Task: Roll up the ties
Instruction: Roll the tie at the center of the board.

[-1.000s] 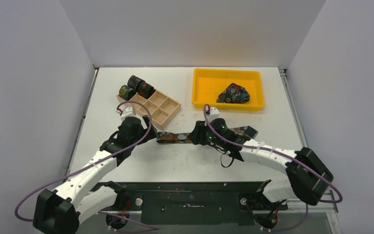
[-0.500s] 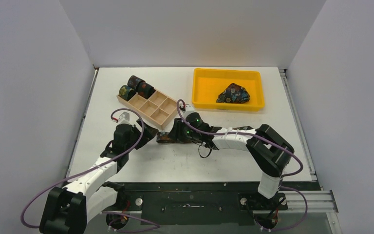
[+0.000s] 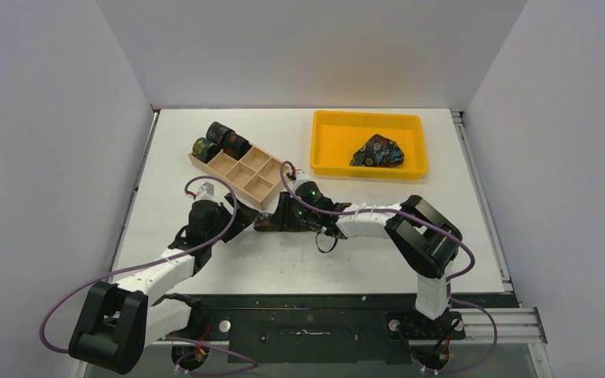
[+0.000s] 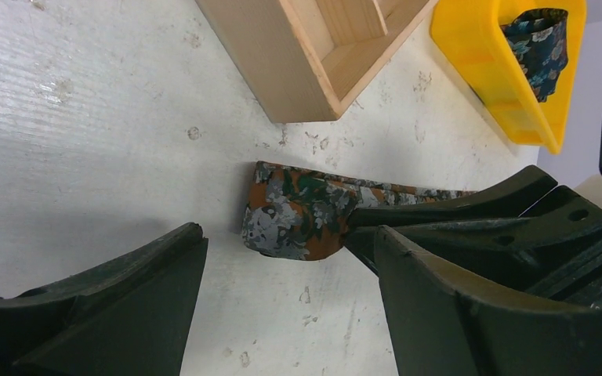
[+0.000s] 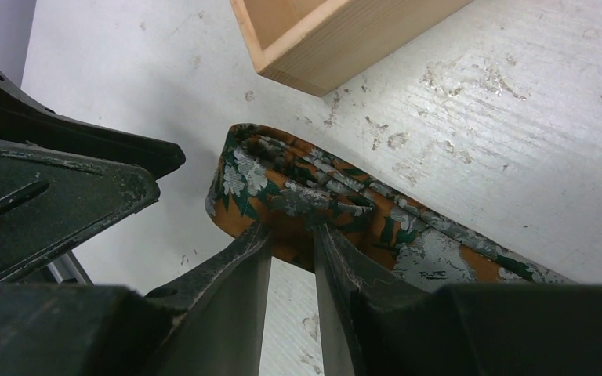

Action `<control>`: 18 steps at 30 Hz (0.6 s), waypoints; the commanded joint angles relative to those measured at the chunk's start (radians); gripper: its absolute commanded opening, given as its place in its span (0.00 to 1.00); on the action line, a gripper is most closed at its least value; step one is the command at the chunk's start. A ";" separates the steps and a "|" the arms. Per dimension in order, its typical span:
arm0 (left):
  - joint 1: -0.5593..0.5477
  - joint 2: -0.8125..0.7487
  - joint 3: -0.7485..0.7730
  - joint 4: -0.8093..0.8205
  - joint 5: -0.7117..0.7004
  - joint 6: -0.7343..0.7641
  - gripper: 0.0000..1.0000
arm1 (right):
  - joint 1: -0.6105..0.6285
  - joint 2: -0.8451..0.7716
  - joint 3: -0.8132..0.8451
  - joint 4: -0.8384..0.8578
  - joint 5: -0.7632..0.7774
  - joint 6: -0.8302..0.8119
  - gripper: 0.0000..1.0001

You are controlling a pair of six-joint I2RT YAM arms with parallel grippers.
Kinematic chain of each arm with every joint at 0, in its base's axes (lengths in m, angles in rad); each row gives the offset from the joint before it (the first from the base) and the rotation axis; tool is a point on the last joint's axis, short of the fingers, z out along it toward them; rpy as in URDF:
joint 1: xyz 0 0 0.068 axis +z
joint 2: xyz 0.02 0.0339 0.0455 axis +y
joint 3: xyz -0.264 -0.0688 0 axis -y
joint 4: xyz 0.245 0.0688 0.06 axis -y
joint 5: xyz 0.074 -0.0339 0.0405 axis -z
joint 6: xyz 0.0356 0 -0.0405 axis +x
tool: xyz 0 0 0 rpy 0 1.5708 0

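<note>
tie (image 3: 270,224): orange-green-grey floral strip, flat on table (image 3: 347,260), just in front of box (image 3: 244,175) corner; runs rightward under right arm; left end folded over into a short loop.
tie, wrist views: loop end shows in left wrist (image 4: 298,223) and right wrist (image 5: 306,196); both layers visible.
right gripper (image 3: 285,218): fingers narrow, pinched on the folded end; fabric sits between the pads (image 5: 255,251), table showing below the tips.
right gripper, own view (image 5: 291,235): tips bite the near edge of the loop, rest of tie trails off right.
left gripper (image 3: 236,220): fingers wide, holding nothing.
left gripper, own view (image 4: 288,235): loop end lies in the gap, just ahead of the tips; clear of one finger (image 4: 125,305); contact with the other cannot be told, right gripper's finger overlaps there.
grippers: face each other across the loop end, close together.
box: wood, compartments; rolled ties (image 3: 220,140) in its far end.
tray (image 3: 316,142): yellow, far right of box, well apart from grippers.
tray tie (image 3: 378,151): dark blue floral, bunched inside tray.
</note>
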 commanded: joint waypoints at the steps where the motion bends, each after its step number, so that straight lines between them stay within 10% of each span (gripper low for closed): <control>1: 0.006 0.045 -0.003 0.105 0.043 -0.001 0.76 | -0.011 0.014 0.005 0.030 0.013 0.000 0.28; 18: 0.005 0.184 -0.020 0.251 0.125 -0.024 0.74 | -0.039 0.027 -0.051 0.046 0.005 0.002 0.27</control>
